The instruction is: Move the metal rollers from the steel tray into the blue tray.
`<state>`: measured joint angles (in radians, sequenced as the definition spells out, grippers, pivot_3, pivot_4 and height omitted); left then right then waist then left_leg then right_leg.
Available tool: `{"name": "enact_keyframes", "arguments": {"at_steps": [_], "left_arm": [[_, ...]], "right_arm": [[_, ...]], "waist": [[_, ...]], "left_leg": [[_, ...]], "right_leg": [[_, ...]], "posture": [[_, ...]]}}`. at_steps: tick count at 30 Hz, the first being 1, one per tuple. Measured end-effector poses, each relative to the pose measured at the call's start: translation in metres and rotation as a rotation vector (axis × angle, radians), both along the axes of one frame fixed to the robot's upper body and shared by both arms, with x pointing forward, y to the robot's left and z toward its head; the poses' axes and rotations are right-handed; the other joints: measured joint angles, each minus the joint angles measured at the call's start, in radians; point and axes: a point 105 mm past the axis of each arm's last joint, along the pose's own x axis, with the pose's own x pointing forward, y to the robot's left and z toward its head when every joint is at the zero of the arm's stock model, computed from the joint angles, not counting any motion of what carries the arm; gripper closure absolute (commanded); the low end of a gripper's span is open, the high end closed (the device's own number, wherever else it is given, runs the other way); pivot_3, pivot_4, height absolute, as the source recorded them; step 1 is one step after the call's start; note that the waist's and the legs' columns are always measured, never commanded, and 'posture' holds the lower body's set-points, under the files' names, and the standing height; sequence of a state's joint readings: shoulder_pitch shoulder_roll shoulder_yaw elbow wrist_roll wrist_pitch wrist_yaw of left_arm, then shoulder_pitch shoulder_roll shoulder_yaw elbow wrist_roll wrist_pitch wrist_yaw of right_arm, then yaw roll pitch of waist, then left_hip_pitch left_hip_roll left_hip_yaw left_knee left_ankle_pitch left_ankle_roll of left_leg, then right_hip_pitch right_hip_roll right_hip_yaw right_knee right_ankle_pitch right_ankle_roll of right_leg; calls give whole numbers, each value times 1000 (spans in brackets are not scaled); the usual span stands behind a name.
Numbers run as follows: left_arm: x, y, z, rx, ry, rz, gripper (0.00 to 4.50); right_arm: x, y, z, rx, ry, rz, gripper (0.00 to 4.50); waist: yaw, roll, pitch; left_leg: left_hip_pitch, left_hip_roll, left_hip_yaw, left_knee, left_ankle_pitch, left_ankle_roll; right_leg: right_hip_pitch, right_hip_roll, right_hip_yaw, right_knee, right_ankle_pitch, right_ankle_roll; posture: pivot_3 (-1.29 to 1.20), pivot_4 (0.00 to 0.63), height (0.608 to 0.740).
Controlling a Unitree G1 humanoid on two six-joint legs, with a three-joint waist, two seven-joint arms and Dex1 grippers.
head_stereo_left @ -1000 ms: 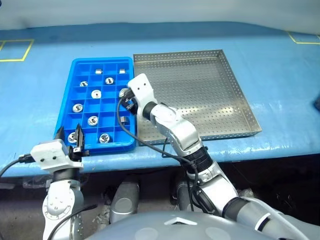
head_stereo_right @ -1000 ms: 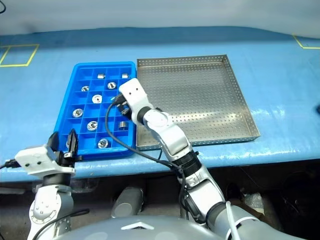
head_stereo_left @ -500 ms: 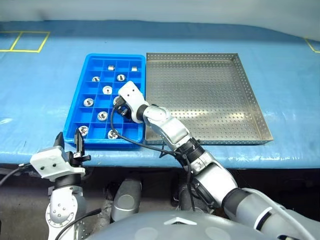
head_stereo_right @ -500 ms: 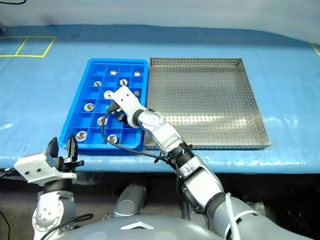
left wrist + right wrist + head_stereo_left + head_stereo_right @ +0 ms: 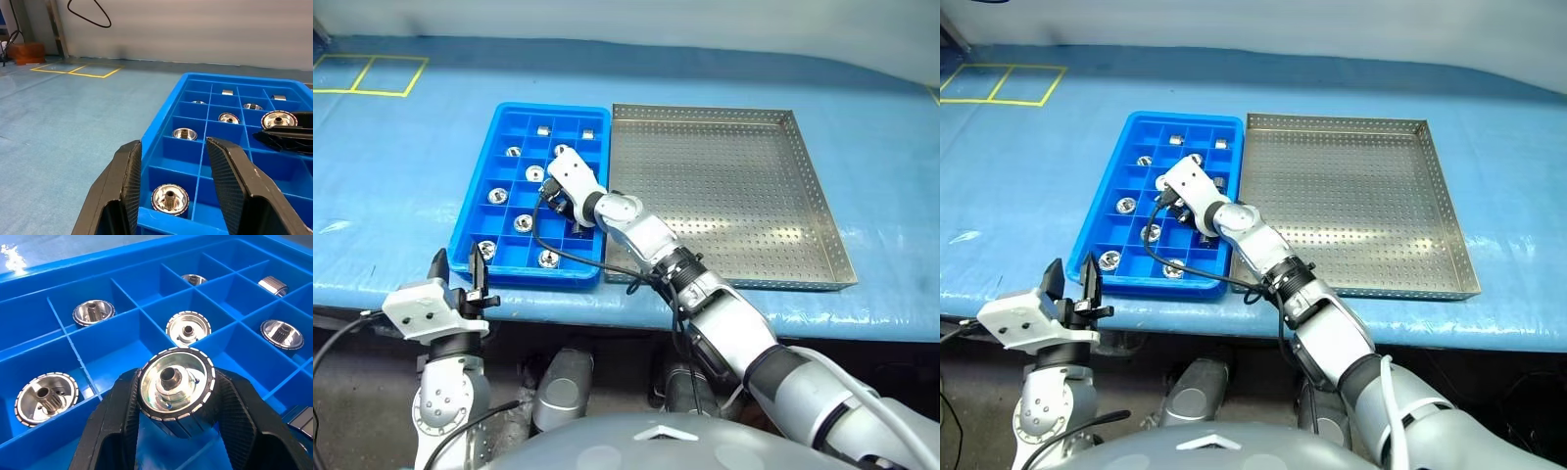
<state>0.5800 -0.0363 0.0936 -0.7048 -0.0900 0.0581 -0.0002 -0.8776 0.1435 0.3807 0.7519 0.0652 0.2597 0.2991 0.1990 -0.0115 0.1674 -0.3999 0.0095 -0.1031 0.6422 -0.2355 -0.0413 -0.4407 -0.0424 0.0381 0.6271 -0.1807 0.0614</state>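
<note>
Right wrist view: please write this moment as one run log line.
right end effector: shut on metal roller | position: over blue tray | steel tray: no rollers | left end effector: holds nothing

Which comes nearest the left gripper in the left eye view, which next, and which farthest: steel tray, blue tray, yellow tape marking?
1. blue tray, just ahead of the left gripper.
2. steel tray, farther right.
3. yellow tape marking, far left corner.

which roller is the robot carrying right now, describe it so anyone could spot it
Find the blue tray left of the steel tray. Above its compartments, the right gripper clamps one metal roller. Unlike the others, it sits between black fingers, not in a compartment.
</note>
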Motion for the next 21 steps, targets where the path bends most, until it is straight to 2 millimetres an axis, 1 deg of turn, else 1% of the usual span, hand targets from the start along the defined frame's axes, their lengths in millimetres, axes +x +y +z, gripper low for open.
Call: {"name": "enact_keyframes", "arguments": {"at_steps": [1, 4, 5, 6, 9, 13, 15, 17, 19, 21], "left_arm": [[0, -1, 0, -2, 0, -4, 2292], [1, -2, 0, -2, -2, -7, 2292], [1, -2, 0, -2, -3, -8, 2292], [1, -2, 1, -1, -4, -9, 2292], [4, -3, 3, -5, -14, -25, 2292], [16, -9, 10, 2, -39, -77, 2292], [24, -15, 12, 2, -44, -118, 2292], [32, -19, 10, -6, -35, -149, 2292], [40, -21, 9, -1, -30, -171, 2292], [48, -22, 12, 2, -37, -182, 2292]], "right_arm": [[1, -1, -1, 3, 8, -6, 1644], [2, -3, -1, 21, 25, -13, 699], [3, -4, 0, 28, 31, -16, 293], [3, -4, 1, 34, 34, -18, 37], [2, -4, 4, 50, 44, -20, 37], [-7, -8, 23, 167, 11, -34, 37], [-11, -20, 28, 224, 3, -90, 37], [-15, -32, 28, 256, 3, -141, 37], [-18, -44, 26, 264, -4, -188, 37], [-19, -62, 25, 257, -22, -247, 37]], "waist": [[5, 0, 0], [9, 0, 0], [9, 0, 0], [10, 0, 0], [9, 1, 0], [2, 1, 1], [-4, 1, 0], [-18, 1, 0], [-41, 1, 0], [-67, 1, 0]], "left_leg": [[0, 0, 0, 0, 0, 0], [0, 0, 0, 0, 0, 0], [0, 0, 0, 0, 0, 0], [0, 0, 0, 0, 0, 0], [-2, 0, 0, 0, 0, 0], [-4, 0, 0, -2, 0, 0], [-4, 0, 0, -2, 0, -1], [-4, 0, 0, -2, 0, -1], [-4, 0, 0, -1, 0, -1], [-3, 0, 0, 1, 0, -1]], "right_leg": [[0, 0, 0, 0, 0, 0], [0, 0, 0, 0, 0, 0], [0, 0, 0, 0, 0, 0], [0, 0, 0, 0, 0, 0], [-2, 0, 0, 0, 0, 0], [-4, 0, 0, 0, 0, 0], [-3, 0, 0, -1, 0, 0], [-3, 0, 0, -1, 0, 0], [-3, 0, 0, -1, 0, 0], [-2, 0, 0, 0, 0, 0]], "posture": [[479, 150, 740], [462, 150, 740], [455, 150, 740], [448, 150, 740], [412, 150, 740], [339, 150, 740], [293, 150, 740], [257, 150, 740], [219, 150, 740], [178, 150, 740]]}}
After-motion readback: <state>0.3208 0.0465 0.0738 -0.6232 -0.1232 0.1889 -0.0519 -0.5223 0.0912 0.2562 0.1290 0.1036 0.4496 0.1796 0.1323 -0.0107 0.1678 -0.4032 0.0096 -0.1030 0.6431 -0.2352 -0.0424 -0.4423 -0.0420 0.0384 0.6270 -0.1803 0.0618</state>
